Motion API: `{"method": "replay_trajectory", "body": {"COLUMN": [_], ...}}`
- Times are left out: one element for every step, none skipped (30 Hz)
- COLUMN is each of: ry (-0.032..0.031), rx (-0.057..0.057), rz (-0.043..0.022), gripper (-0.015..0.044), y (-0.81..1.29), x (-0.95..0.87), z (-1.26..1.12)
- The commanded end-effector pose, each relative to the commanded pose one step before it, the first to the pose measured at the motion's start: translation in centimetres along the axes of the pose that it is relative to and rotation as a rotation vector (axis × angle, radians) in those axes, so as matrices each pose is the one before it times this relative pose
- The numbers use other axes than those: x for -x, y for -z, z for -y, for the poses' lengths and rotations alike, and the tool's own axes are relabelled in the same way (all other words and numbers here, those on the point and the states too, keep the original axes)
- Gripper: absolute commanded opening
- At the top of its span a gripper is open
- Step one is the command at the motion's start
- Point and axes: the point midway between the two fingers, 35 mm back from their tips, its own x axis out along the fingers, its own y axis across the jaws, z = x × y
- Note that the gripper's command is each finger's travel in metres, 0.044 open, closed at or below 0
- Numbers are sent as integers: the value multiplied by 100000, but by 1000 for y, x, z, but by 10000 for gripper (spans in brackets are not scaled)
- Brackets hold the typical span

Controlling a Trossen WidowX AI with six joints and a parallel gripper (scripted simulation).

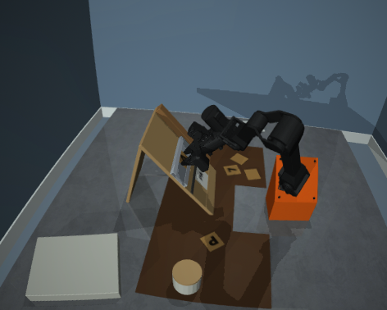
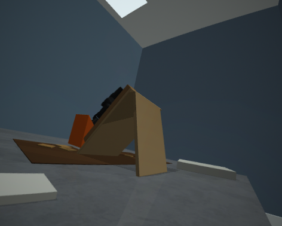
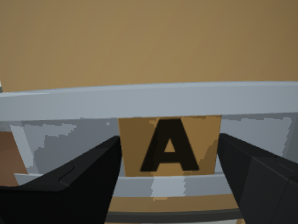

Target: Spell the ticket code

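The tilted wooden board (image 1: 159, 133) (image 2: 116, 139) carries a pale letter rail (image 1: 175, 161) (image 3: 150, 101). My gripper (image 1: 184, 161) (image 3: 169, 142) is shut on a tan tile with a black A (image 3: 134, 150). In the wrist view the tile lies upright between the rail's upper and lower lips, a finger at each side. Bare rail channel shows left and right of it, with one rail end at far left. The ticket (image 1: 202, 176) on the board's lower part is partly hidden and unreadable. Loose tiles are one marked like a 7 (image 1: 232, 170), two blank-looking ones (image 1: 239, 158) (image 1: 252, 174) and one like a P or d (image 1: 212, 241).
The brown mat (image 1: 249, 266) (image 2: 50, 156) lies under the loose tiles. A round pot with a wooden lid (image 1: 187, 272) stands at the front. A pale slab (image 1: 75, 264) lies front left. The orange arm base (image 1: 292, 211) (image 2: 78, 130) stands right of the board in the top view.
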Motion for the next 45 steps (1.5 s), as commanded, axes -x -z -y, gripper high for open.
{"method": "replay_trajectory", "body": {"ry": [-405, 2, 2, 3, 2, 2, 2, 3, 2, 2, 2, 2, 2, 2, 3, 2, 2, 2, 3, 2, 2, 2, 2, 3, 2, 3, 2, 3, 2, 3, 2, 3, 2, 3, 2, 3, 2, 3, 2, 3, 2, 3, 2, 3, 2], "rx": [279, 4, 4, 4, 4, 4, 4, 4, 4, 4, 4, 4, 4, 4, 4, 4, 4, 4, 4, 4, 4, 4, 4, 5, 4, 4, 4, 5, 4, 4, 4, 5, 4, 4, 4, 5, 4, 5, 5, 5, 4, 5, 5, 5, 4], "rz": [-281, 1, 1, 1, 1, 1, 1, 1, 1, 1, 1, 1, 1, 1, 1, 1, 1, 1, 1, 1, 1, 1, 1, 1, 1, 1, 1, 1, 1, 1, 1, 1, 1, 1, 1, 1, 1, 1, 1, 1, 1, 1, 1, 1, 1], "gripper": [0, 0, 0, 0, 0, 0, 0, 0, 0, 0, 0, 0, 0, 0, 0, 0, 0, 0, 0, 0, 0, 0, 0, 0, 0, 0, 0, 0, 0, 0, 0, 0, 0, 0, 0, 0, 0, 0, 0, 0, 0, 0, 0, 0, 0], "y": [11, 2, 3, 2, 3, 3, 2, 2, 2, 2, 2, 2, 1, 1, 0, 1, 0, 0, -1, -1, -1, -1, -1, -2, -2, -2, -2, -3, -3, -3, -3, -4, -3, -3, -3, -4, -4, -4, -3, -4, -4, -3, -3, -4, -3], "x": [-120, 0, 0, 0, 1, 0, 0, 0, 1, 1, 1, 1, 1, 1, 1, 1, 1, 0, 0, 1, 0, 0, 1, 0, 0, 0, 0, 0, 0, 0, 0, 0, 0, 0, 0, 0, 0, 0, 0, 0, 0, 0, 0, 0, 0], "z": [374, 56, 59, 64, 65, 58, 61, 65, 65, 59, 61, 62, 56, 59, 63, 64, 58, 60, 64, 65, 59, 61, 62, 66, 60, 61, 62, 66, 60, 62, 63, 66, 60, 62, 63, 66, 60, 62, 63, 67, 60, 62, 63, 67, 60]}}
